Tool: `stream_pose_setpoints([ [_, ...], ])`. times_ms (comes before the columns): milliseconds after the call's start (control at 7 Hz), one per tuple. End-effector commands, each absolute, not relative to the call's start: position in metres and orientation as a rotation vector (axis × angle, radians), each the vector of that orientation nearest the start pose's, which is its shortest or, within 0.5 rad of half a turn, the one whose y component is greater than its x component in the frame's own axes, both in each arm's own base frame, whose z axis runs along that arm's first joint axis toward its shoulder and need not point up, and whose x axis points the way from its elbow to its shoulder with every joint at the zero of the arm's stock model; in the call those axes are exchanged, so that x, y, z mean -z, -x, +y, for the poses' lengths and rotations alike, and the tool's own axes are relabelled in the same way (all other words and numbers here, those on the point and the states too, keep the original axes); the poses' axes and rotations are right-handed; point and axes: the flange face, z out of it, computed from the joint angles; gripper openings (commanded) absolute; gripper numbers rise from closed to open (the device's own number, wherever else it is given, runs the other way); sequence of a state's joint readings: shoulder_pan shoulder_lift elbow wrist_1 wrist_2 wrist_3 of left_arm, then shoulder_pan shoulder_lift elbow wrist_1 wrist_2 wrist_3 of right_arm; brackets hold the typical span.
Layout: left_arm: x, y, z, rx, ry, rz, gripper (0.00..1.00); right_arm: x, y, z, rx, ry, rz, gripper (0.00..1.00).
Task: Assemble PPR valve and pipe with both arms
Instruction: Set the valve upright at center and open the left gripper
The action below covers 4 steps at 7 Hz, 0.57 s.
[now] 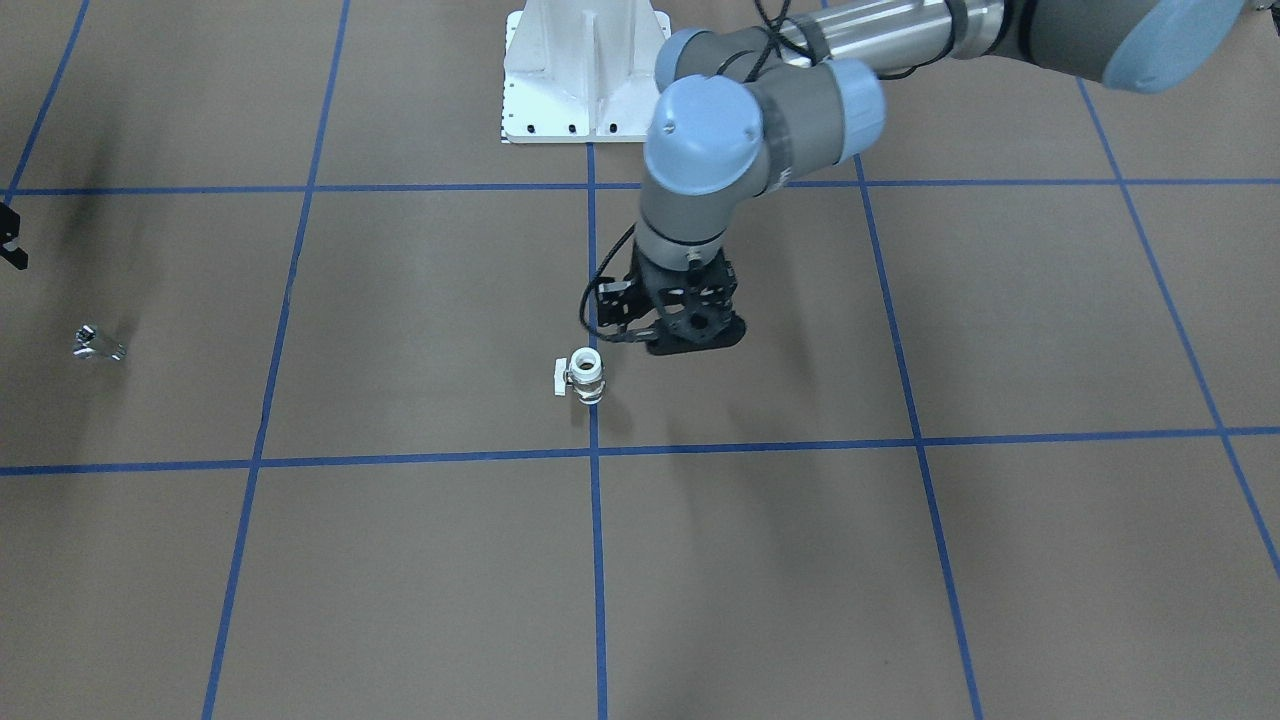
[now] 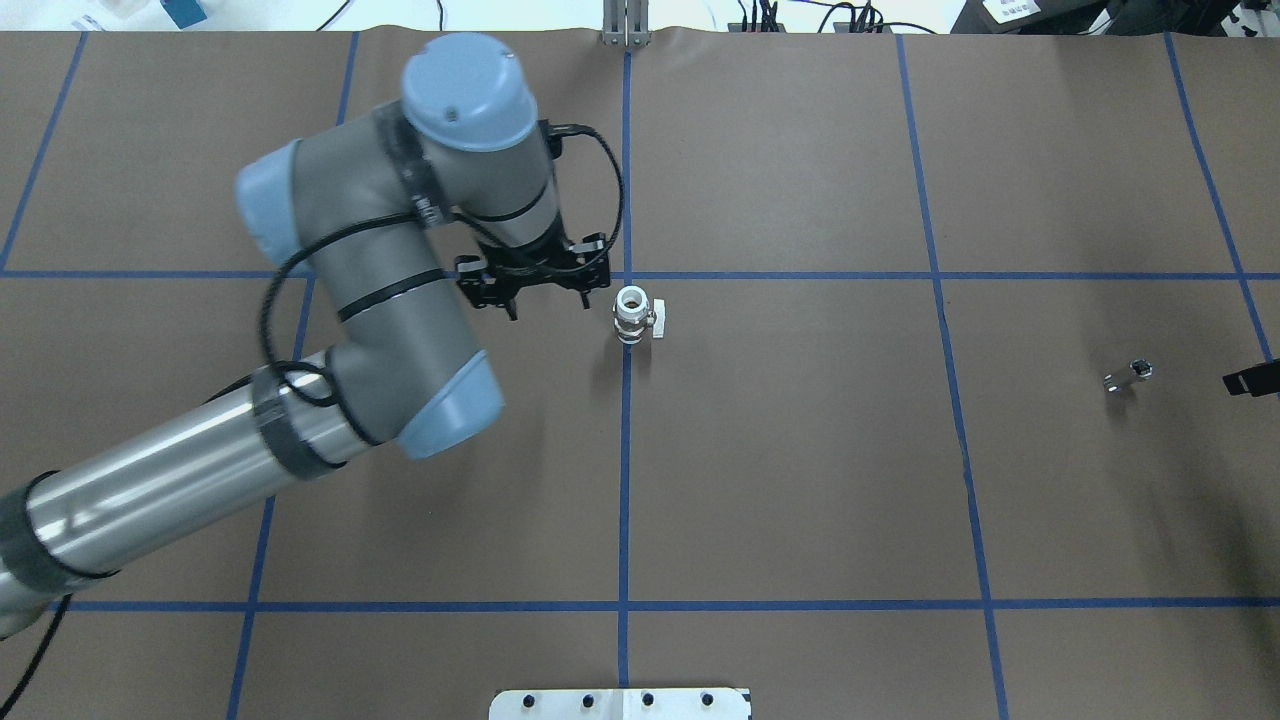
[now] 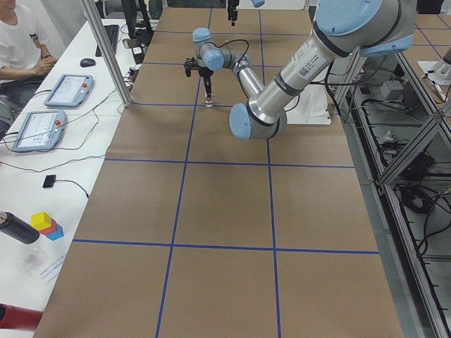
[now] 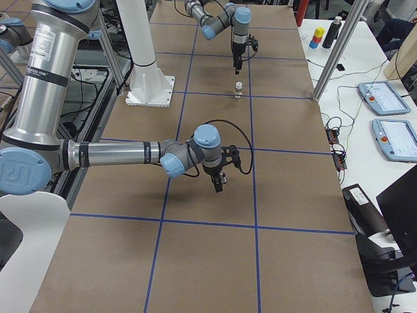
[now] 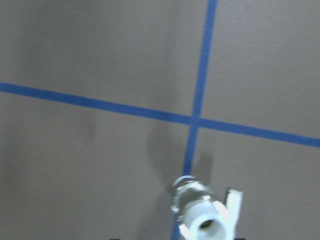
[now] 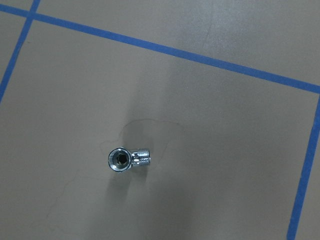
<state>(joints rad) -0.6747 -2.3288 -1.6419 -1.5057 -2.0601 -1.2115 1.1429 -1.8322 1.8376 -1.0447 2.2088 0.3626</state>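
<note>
Right gripper (image 2: 1252,381) cut by edge, PPR valve (image 5: 206,216) blurred, cropped

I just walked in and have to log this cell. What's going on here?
Nothing is picked up yet. The left gripper hangs open close above the valve, which stands upright on a blue tape line. Far off to the side, the right gripper hangs over the pipe, which lies on the table. I cannot tell whether that gripper is open.
</note>
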Motion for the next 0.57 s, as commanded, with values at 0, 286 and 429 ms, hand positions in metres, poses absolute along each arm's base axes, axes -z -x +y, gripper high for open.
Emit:
stream_pose_setpoints([
  [0, -0.240, -0.377, -0.456, -0.012, -0.061, 0.862, 0.81, -0.580, 0.160, -0.424, 0.202, -0.199, -0.770, 0.99],
  [286, -0.312, -0.302, -0.455, -0.088, -0.059, 0.820, 0.81, -0.567, 0.208, -0.432, 0.213, -0.170, -0.796, 0.97],
  [429, -0.326, -0.286, -0.459, -0.122, -0.054, 0.821, 0.82, -0.576, 0.211, -0.436, 0.217, -0.157, -0.790, 0.96],
])
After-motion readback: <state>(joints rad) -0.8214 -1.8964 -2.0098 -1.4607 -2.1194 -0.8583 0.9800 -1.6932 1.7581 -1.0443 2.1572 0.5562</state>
